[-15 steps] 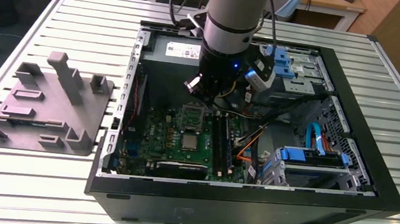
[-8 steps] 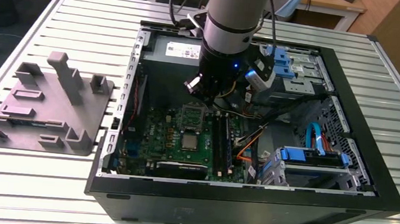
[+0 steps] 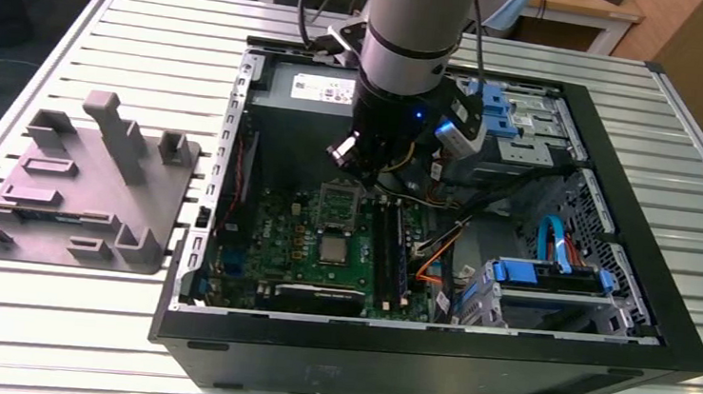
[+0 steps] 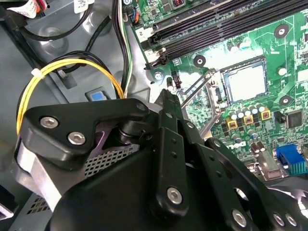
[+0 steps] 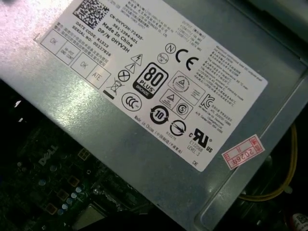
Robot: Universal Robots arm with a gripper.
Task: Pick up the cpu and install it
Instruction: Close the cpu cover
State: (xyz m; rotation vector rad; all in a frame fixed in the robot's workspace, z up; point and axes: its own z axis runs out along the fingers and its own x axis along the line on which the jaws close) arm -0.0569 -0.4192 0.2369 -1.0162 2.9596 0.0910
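Exterior view looks down at an angle from high up, well back, taking in table (image 3: 47, 323) w/ open PC case (image 3: 597, 304). Second wrist view sits close, facing motherboard (image 4: 269, 53) past arm linkage. First wrist view faces PSU (image 5: 159, 96) close up. All share case interior.

A lab or workshop for robot assembly trials — an open PC case (image 3: 433, 357) lies on a ribbed aluminium bench (image 3: 123, 330), its green motherboard (image 3: 321, 247) bare beneath a robot arm (image 3: 410, 40). Beside the case sits a grey printed parts tray (image 3: 78, 187). Wooden desks (image 3: 597, 8) stand behind, cables trailing — a workspace, not a home.
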